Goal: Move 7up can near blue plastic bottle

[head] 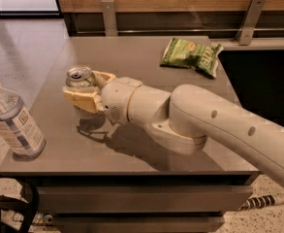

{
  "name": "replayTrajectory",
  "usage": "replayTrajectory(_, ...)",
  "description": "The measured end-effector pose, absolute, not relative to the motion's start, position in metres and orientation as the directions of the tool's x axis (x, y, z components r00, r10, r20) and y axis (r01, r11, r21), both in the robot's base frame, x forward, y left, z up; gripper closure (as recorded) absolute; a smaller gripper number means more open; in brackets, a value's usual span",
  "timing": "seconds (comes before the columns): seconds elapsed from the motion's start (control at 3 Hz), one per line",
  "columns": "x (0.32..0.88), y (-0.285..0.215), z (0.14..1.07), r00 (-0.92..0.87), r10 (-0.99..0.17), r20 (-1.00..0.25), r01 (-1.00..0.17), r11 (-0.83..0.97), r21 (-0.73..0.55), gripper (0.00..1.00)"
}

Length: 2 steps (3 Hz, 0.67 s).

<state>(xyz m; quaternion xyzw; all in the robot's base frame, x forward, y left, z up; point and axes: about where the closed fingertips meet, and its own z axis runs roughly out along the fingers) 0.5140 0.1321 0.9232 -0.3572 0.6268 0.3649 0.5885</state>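
Observation:
The 7up can (80,77) is a small silver can with a shiny top, held upright between the tan fingers (83,99) of my gripper (87,88). The gripper is shut on the can, just above the grey table (132,57) at its left middle. The blue plastic bottle (11,120) stands at the table's front left corner, clear with a white cap and striped label. It is to the left of and nearer than the can, with a gap between them.
A green crinkled chip bag (191,56) lies at the table's back right. My white arm (204,125) stretches across the table from the right. A wooden wall with metal brackets (109,13) runs behind the table.

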Motion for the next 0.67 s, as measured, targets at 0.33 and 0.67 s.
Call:
replayTrajectory(0.33,0.506,0.147,0.900,-0.048,0.007,-0.999,-0.886,0.461,0.046,1.00)
replayTrajectory(0.67,0.495,0.161,0.880,-0.068,-0.005,-0.998,-0.895,0.443,0.058,1.00)
